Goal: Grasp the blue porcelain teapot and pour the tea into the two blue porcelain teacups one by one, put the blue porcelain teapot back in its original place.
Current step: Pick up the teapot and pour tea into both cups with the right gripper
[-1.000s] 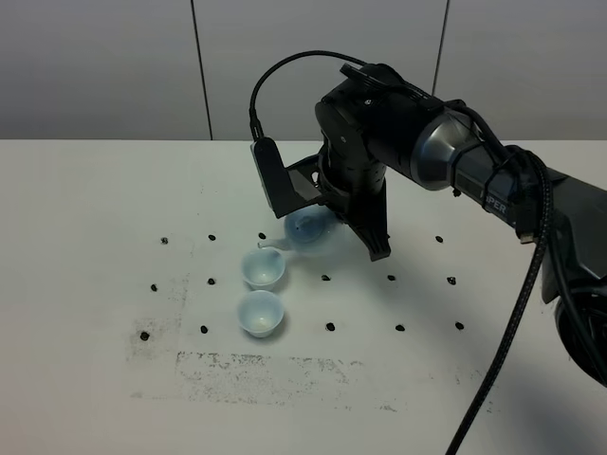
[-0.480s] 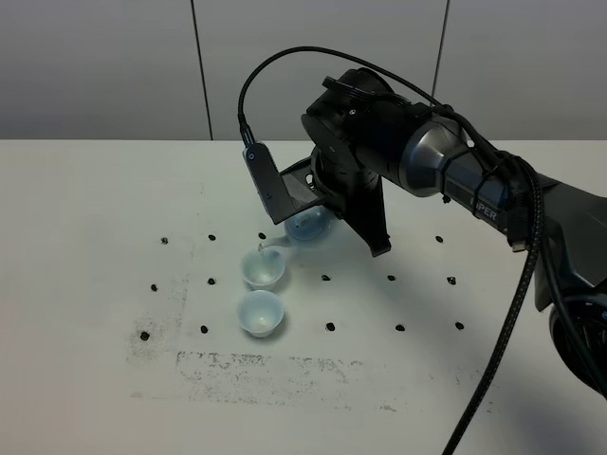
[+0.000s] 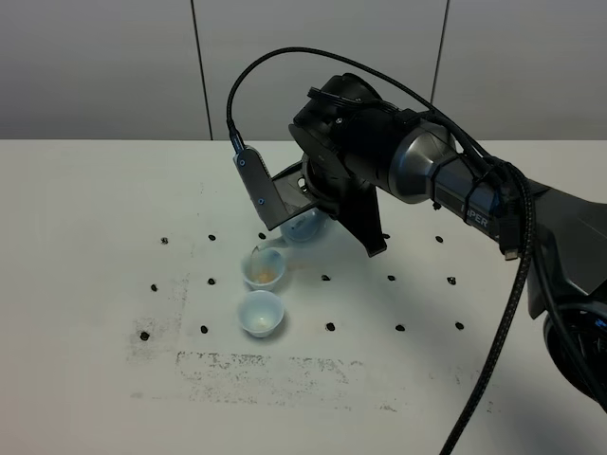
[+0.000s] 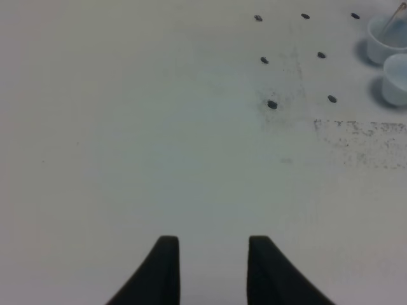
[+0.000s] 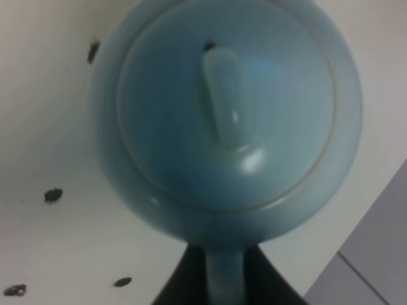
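Because the teapot (image 3: 302,227) is glazed porcelain, it will likely be hard, slick and easy to chip. With liquid inside it should feel heavy and shift its weight as it tips. The loop handle (image 5: 224,270) looks like the only safe place to hold it: the round body offers no purchase, and the lid (image 5: 222,108) may slide off under a steep tilt.

The right gripper (image 5: 224,289) is clamped on that handle, one finger on each side. Seen from the high camera, the right arm reaches in from three o'clock across the middle of the table (image 3: 95,237). Its wrist is rolled so the pot hangs tilted above the surface, with the spout (image 3: 263,249) pointing toward seven o'clock over the far cup (image 3: 265,273). Reddish tea (image 3: 268,277) shows inside that cup. The near cup (image 3: 260,314) sits just beside it at six o'clock and looks empty.

The left gripper (image 4: 213,270) hangs over bare table well apart from the cups, its fingers parted with nothing between them.
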